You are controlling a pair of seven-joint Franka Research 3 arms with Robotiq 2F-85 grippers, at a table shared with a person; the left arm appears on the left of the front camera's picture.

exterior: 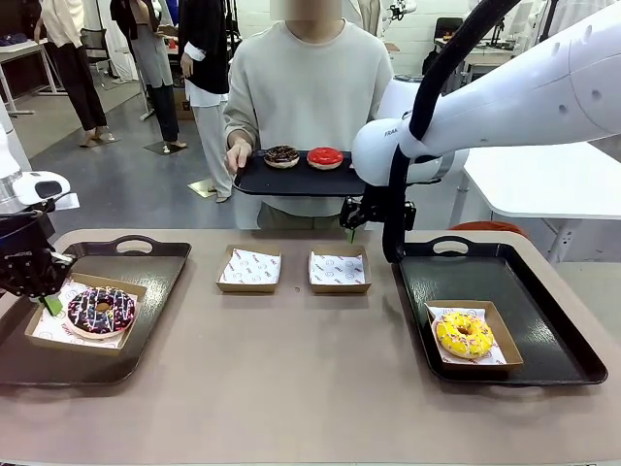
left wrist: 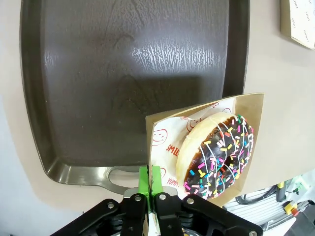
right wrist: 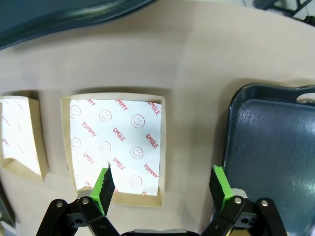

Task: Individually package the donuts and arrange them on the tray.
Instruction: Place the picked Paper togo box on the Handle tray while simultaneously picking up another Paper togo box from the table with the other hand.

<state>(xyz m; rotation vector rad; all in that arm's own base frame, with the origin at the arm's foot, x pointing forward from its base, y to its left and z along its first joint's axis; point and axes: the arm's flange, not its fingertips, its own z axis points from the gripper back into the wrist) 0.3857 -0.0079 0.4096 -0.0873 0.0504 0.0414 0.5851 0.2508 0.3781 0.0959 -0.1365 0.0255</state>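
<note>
While left claw (left wrist: 149, 177) clamps carton (left wrist: 256, 142) under sprinkled donut (left wrist: 221, 152), right claw (right wrist: 161, 173) apart above "SMILE", "YUMMY" liner (right wrist: 115, 142)

A wide tan table (exterior: 291, 388) is seen in front, with a smooth top and round corners; a grey floor (exterior: 116, 184) is spread out behind it and is lit brightly; a white table (exterior: 543, 180) is set at the right; another table (exterior: 21, 50) and a dark chair (exterior: 95, 44) are placed far back at the left; a pale wall (exterior: 408, 39) is seen at the back.
</note>
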